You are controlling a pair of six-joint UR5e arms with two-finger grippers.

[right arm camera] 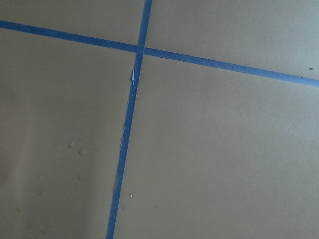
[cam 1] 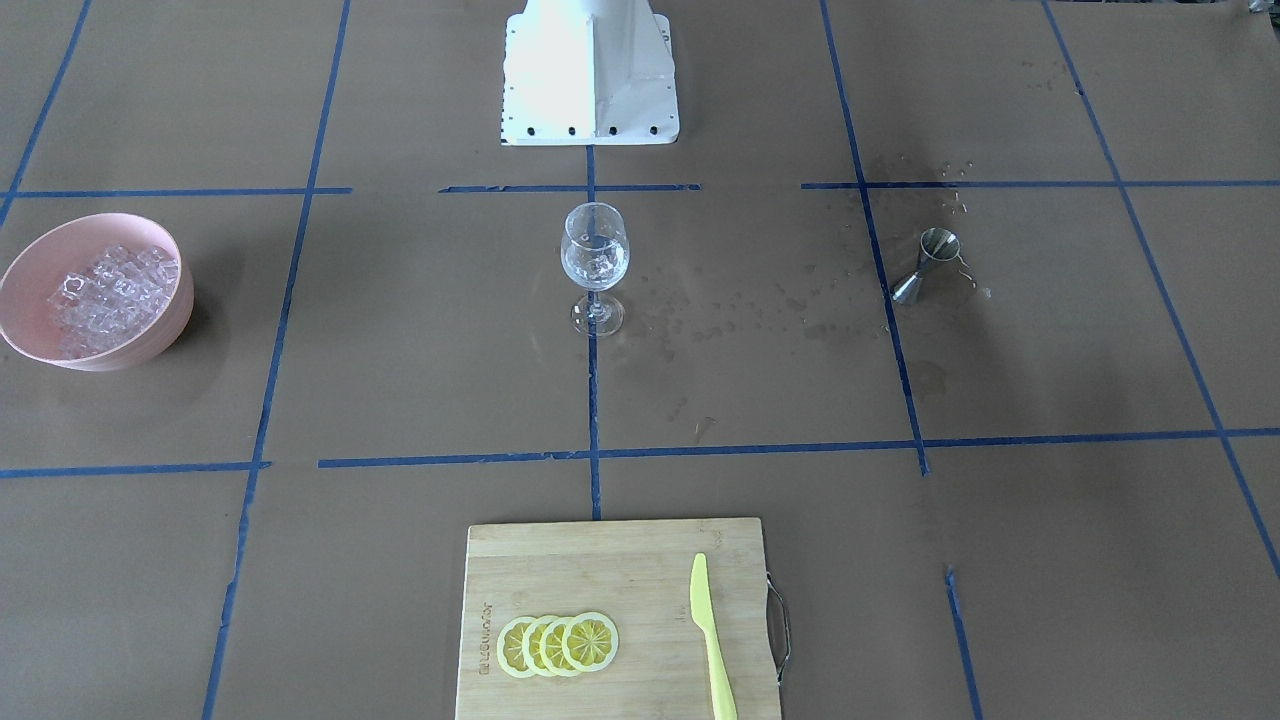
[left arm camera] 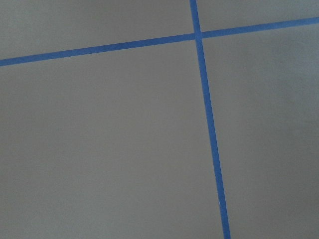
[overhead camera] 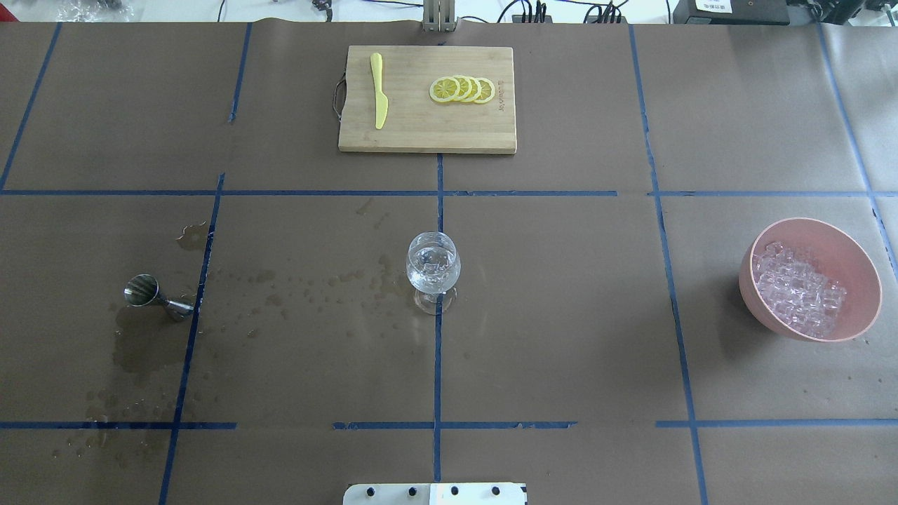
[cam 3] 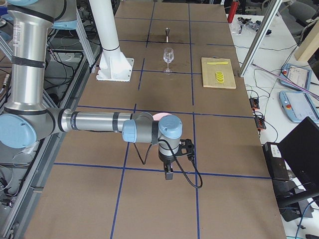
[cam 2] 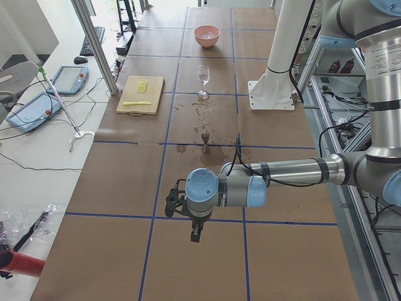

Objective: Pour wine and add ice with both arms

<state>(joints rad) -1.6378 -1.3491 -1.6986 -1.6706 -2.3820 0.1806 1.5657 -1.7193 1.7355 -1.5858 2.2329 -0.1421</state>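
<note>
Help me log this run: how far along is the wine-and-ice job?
Done, it seems: the glass holds clear wine and what look like ice cubes. The jigger stands on the table among wet spots.
In hand: nothing. The left gripper and right gripper hang over taped paper at the table's ends, far from everything.
Left: probably nothing, though the bowl holds plenty more.

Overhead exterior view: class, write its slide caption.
Wine glass centre, pink bowl of ice right, metal measuring cup left among spills, lemon slices and knife on board.
</note>
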